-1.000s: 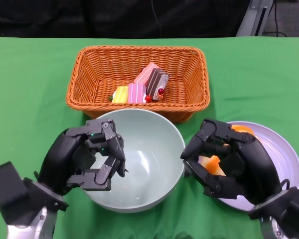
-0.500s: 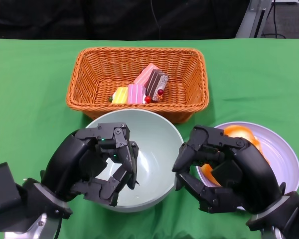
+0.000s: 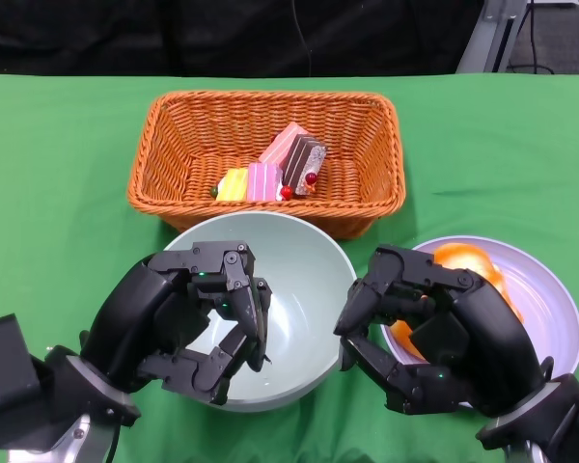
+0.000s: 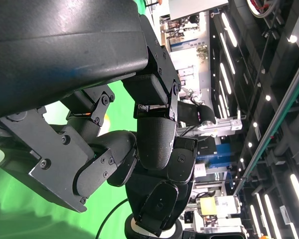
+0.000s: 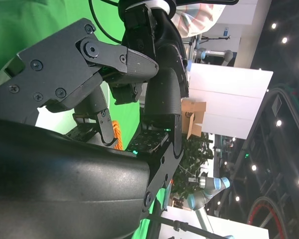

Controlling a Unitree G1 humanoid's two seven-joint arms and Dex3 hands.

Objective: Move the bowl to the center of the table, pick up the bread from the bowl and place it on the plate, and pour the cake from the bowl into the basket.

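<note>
The pale green bowl (image 3: 294, 280) stands empty at the table's front centre, just before the wicker basket (image 3: 367, 193). Cake slices (image 3: 280, 169) lie in the basket. Orange bread (image 3: 468, 260) lies on the lavender plate (image 3: 550, 318) at the right. My left hand (image 3: 188, 323) hovers over the bowl's left rim, fingers loosely curled, holding nothing. My right hand (image 3: 434, 333) hangs between bowl and plate, over the plate's left part, fingers bent and empty; it hides part of the bread. The wrist views show each hand's own bent fingers (image 5: 159, 99) (image 4: 154, 144).
Green cloth (image 3: 58, 174) covers the table. A dark gap runs behind its far edge (image 3: 270, 58). Bare cloth lies left of the basket and at the far right (image 3: 502, 145).
Both hands have risen toward the camera and drawn inward; the left hand stayed above the bowl, the right above the plate. Bowl, plate and basket stayed put.
</note>
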